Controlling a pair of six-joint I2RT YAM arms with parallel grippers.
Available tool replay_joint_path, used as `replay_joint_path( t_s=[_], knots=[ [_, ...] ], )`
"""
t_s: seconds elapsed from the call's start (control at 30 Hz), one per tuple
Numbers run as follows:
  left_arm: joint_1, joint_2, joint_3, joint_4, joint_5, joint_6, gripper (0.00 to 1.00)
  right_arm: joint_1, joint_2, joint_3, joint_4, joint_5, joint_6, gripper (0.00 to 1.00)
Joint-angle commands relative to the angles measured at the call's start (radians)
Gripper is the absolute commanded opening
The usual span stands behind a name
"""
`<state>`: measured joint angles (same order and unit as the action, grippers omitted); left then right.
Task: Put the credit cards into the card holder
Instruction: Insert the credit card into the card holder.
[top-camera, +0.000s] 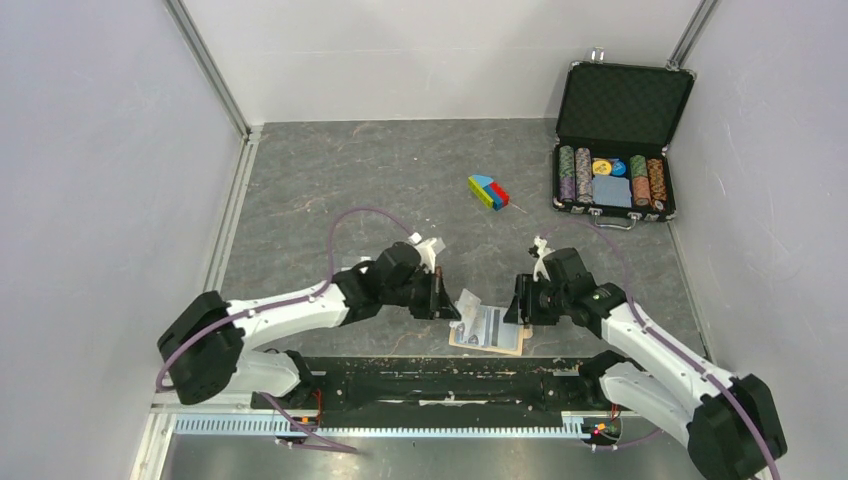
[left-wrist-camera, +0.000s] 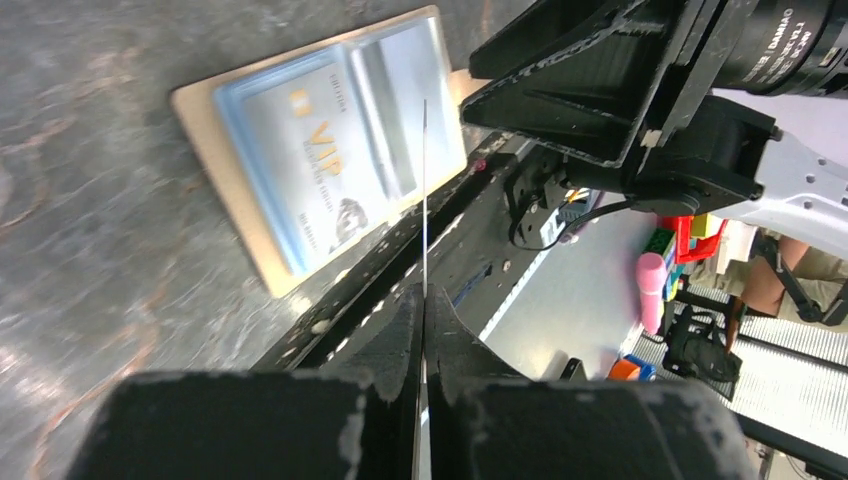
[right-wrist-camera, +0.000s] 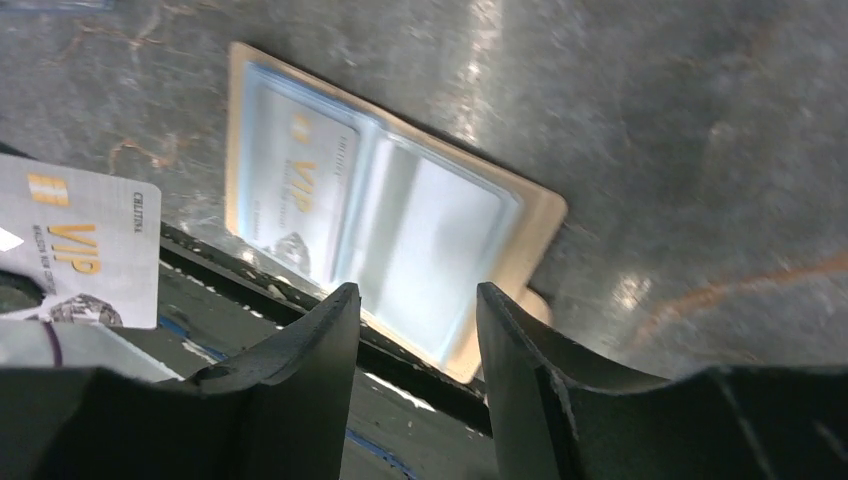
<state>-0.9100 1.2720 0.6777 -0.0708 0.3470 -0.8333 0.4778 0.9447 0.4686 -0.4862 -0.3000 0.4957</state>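
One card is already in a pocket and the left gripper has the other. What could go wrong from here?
1. The left gripper pinches the second card by one edge only, so it may twist or slip when pressed against a pocket.
2. The card holder lies open at the near edge of the table. The open right gripper hovers above it and seems not to pin it, so a push could slide it off.

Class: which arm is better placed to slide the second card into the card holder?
Left: the left fingers are shut on the second card by the open card holder; the right fingers are open and empty.
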Motion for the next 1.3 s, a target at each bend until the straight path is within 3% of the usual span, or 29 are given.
replay_joint_path(
  t_s=[0.0, 0.37, 1.27],
  knots=[
    [-0.074, 0.083, 0.002, 0.263, -0.070, -0.120, 0.02, -0.017, -0.084, -0.032, -0.108, 0.084, -0.010, 0.50],
    [-0.147, 0.238, -0.018, 0.392, -0.241, -0.222, 0.02, -0.021, -0.094, -0.091, -0.136, 0.137, -0.017, 0.50],
    [-0.196, 0.345, -0.093, 0.533, -0.299, -0.326, 0.02, -0.022, -0.046, -0.172, -0.045, 0.080, -0.025, 0.35]
  ],
)
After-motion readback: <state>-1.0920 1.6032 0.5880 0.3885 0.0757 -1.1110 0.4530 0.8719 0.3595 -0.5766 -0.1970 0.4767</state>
